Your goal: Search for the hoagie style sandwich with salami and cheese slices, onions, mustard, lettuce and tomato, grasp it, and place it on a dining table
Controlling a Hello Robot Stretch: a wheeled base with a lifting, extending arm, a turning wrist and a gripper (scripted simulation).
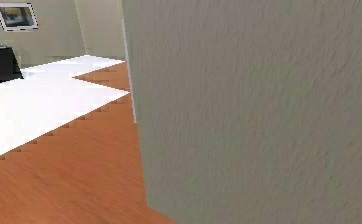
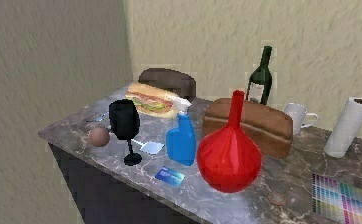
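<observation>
Hoagie sandwich (image 2: 157, 100) — lying flat on the table (image 2: 74, 128) toward its far end by the wall, just behind a black goblet (image 2: 125, 125), left of a blue spray bottle (image 2: 181, 140) and red vase (image 2: 229, 150). Crowded among kitchen clutter, so probably awkward to reach. Tool state — cannot tell.

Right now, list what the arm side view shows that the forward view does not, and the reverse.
Arm side view: a counter bearing the sandwich, a black goblet, a blue spray bottle, a red vase, a green bottle, a loaf, a white mug and a paper towel roll. Forward view: wooden floor, white flooring and a framed picture. Both: beige textured wall.
</observation>
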